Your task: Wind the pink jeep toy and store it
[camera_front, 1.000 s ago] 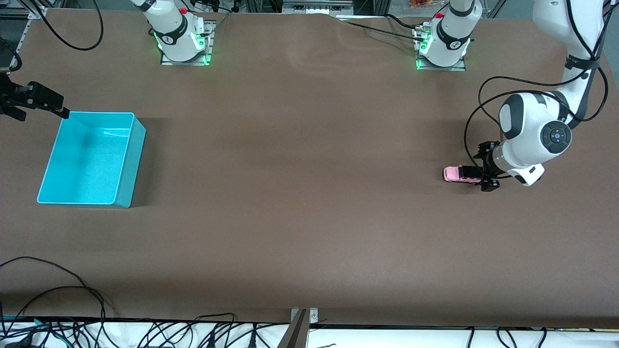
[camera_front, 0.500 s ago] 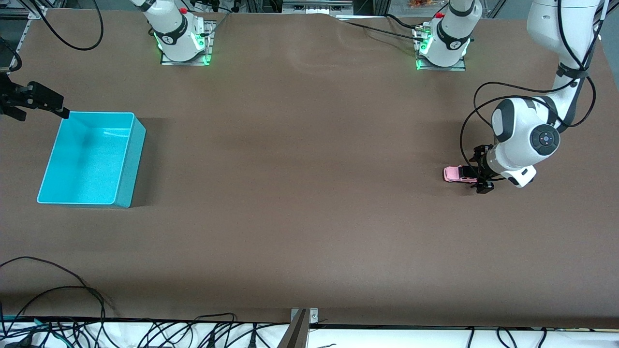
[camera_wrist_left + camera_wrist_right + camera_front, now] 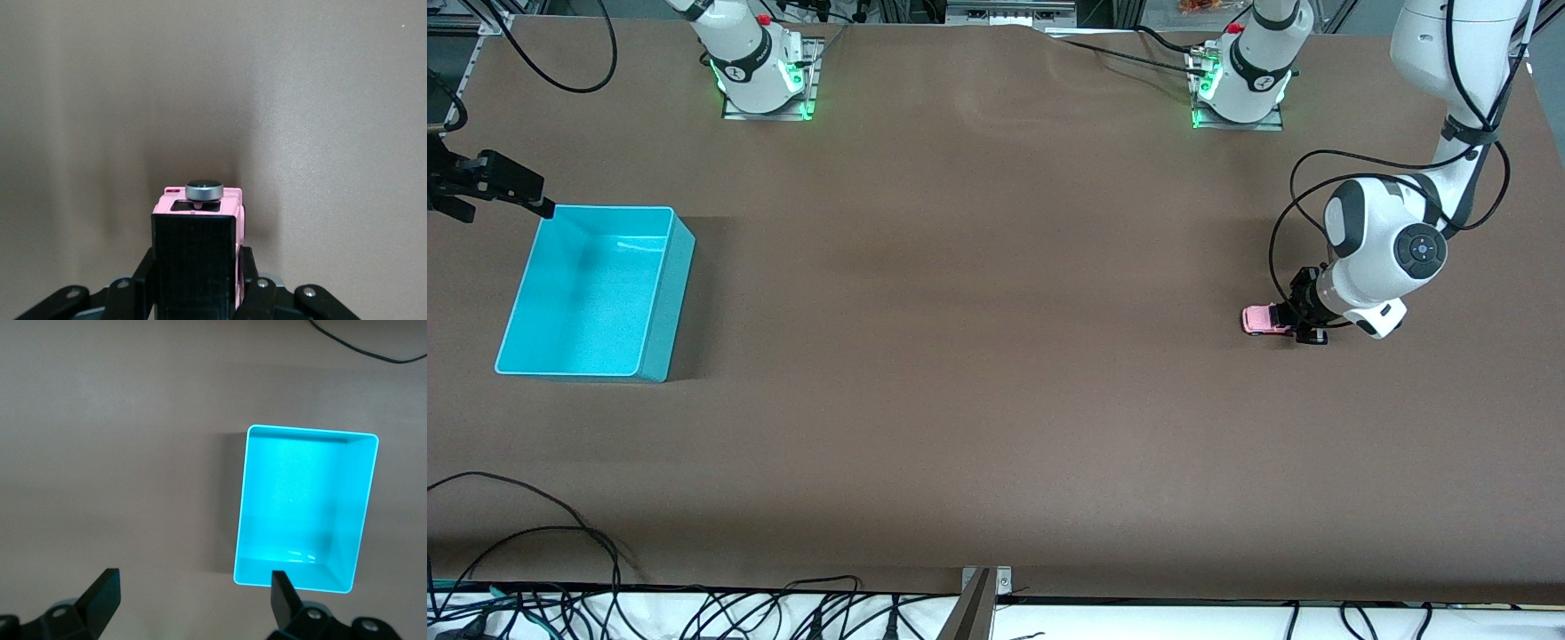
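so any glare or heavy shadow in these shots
Front view: the turquoise bin throws a dark shadow toward the middle of the table. Right wrist view: a pale glare patch on the bin's floor. Left wrist view: soft shadow bands around the pink jeep toy.

A robotics lab is showing here: two white arm bases with glowing green rings (image 3: 763, 84) are standing bolted to a wide brown-covered table (image 3: 978, 356), and tangled black cables (image 3: 694, 613) are trailing along its edge.

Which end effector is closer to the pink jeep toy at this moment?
Left. The left end effector is shut on the pink jeep toy; the right end effector waits open above the turquoise bin.
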Controlling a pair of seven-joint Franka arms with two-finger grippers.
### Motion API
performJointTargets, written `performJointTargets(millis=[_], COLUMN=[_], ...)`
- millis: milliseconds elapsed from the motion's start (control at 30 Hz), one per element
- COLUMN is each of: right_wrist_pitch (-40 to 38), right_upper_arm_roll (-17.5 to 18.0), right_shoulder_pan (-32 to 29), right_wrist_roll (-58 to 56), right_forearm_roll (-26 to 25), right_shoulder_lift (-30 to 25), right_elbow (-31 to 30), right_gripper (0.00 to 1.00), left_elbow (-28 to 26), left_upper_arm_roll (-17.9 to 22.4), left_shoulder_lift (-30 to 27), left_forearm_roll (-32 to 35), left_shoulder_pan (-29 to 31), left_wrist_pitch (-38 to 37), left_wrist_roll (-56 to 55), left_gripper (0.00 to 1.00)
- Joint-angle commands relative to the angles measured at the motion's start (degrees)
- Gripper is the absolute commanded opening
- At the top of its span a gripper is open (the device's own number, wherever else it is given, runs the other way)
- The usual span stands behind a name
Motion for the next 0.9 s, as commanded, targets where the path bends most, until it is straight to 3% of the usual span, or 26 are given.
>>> performJointTargets(millis=[0, 300, 867], right_wrist_pitch=[-0.7, -0.6, -0.6], right_upper_arm_roll=[-0.1, -0.1, -0.1], right_shoulder_pan=[-0.3, -0.3, -0.3], right_wrist_roll=[-0.4, -0.4, -0.3], right_forearm_roll=[1.0, 1.0, 1.1], right_shoulder_lift=[0.8, 0.8, 0.8], right_elbow=[1.7, 1.7, 1.7], right_gripper=[1.0, 1.0, 1.0], left_elbow=[-0.4, 3.7, 5.9], left_upper_arm_roll=[-0.2, -0.5, -0.8], left_shoulder_lift=[-1.2, -2.8, 0.0], left_forearm_roll=[-1.8, -1.6, -1.8], left_shoulder_pan=[0.3, -1.4, -12.9], left_wrist_pitch=[-0.1, -3.5, -4.3], left_wrist_roll=[-0.2, -4.6, -16.6], left_gripper=[0.21, 0.21, 0.21])
